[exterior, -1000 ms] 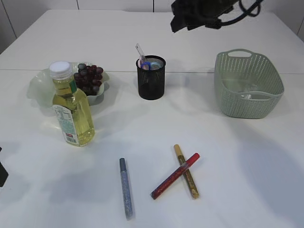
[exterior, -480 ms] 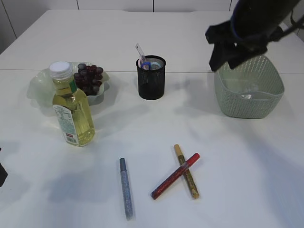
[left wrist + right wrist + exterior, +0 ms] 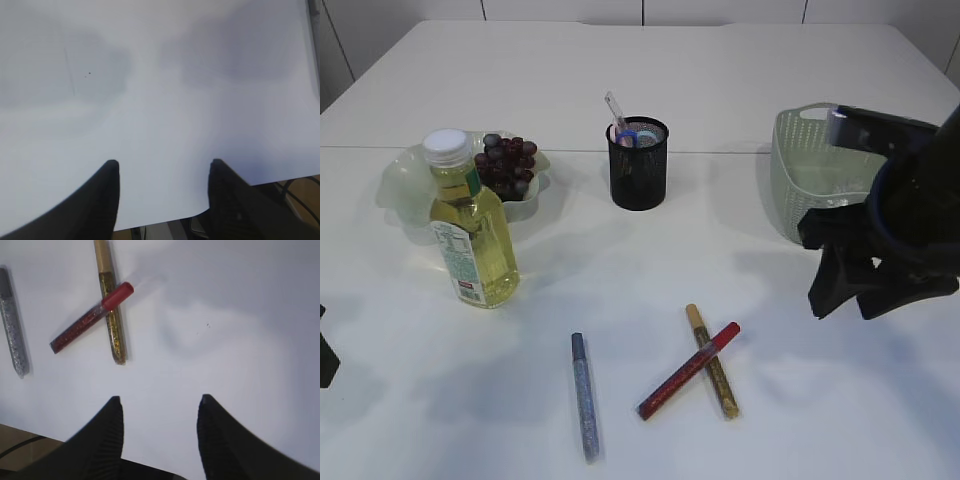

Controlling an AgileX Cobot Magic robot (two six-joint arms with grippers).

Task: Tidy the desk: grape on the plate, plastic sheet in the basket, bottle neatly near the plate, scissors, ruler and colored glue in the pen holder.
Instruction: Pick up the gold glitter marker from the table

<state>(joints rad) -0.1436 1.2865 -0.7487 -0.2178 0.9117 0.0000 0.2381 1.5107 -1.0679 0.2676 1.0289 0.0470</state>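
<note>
Change noted: the right gripper [image 3: 850, 300] has swung from high above the pen holder, past the basket, down to a low position right of the crossed glue pens. Fingers [image 3: 107, 435] spread and empty over bare surface [image 3: 720, 80]. Judged meaning: the pen-holder drop is done and the arm is lining up for the next glue pen.

Left gripper [image 3: 162, 200]: fingers parted, nothing between them, parked over blank surface at the near left edge.

Count of items:
- Grape bunch [image 3: 506, 162], one, on the plate [image 3: 395, 185], one. Placed.
- Bottle [image 3: 472, 225], one, upright, just in front of the plate.
- Pen holder [image 3: 638, 165], one, black mesh, holding scissors [image 3: 626, 137] and a clear ruler [image 3: 615, 108].
- Basket [image 3: 800, 170], one; contents hidden behind the arm.
- Glue pens, three, all loose on the surface: silver glue pen [image 3: 584, 395] lying alone; red glue pen [image 3: 688, 370] crossed over gold glue pen [image 3: 711, 360].

Outstanding: three glue pens to the holder.
</note>
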